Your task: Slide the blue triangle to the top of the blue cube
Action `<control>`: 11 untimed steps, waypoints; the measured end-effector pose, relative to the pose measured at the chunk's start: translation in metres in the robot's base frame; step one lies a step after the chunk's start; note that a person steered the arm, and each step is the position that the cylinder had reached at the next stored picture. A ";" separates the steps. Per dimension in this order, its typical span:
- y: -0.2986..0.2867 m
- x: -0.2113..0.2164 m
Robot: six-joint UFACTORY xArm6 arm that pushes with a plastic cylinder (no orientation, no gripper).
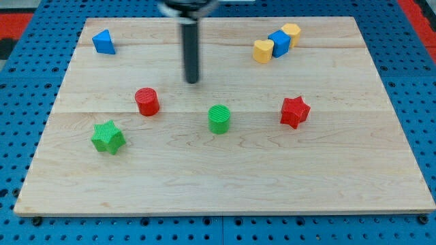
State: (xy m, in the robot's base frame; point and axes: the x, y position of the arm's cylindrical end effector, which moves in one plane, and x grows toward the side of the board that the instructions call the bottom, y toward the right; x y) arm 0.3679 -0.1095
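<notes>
My tip (193,81) is sitting on the table (225,184) in the upper middle of the view, touching no block. The end effector is only a straight dark rod, so it has no jaws to spread or press together, and it is pinching nothing.

Nearest to my tip, the red cylinder (146,101) is standing below and toward the view's left, and the green cylinder (219,118) is standing below and slightly toward the view's right; both are apart from the rod.

The blue triangle (103,42) is lying well apart from my tip, near the table's top left corner (it is alone there, with nothing touching it). The blue cube (278,42) is lying toward the view's top right, squeezed between two yellow blocks: a yellow heart (263,50) is touching it on its lower left, and a yellow hexagon (291,33) is touching it on its upper right.

Farther out, the red star (294,111) is resting at the view's right, and the green star (107,137) is resting at the lower left.
</notes>
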 end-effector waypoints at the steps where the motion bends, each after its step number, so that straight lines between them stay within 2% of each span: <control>1: -0.096 -0.008; 2: -0.096 -0.008; 3: -0.153 -0.018; 4: -0.195 -0.040; 5: -0.188 -0.078; 6: -0.134 -0.100; 7: -0.054 -0.093; 8: -0.037 -0.091; 10: 0.119 -0.087; 11: 0.100 -0.108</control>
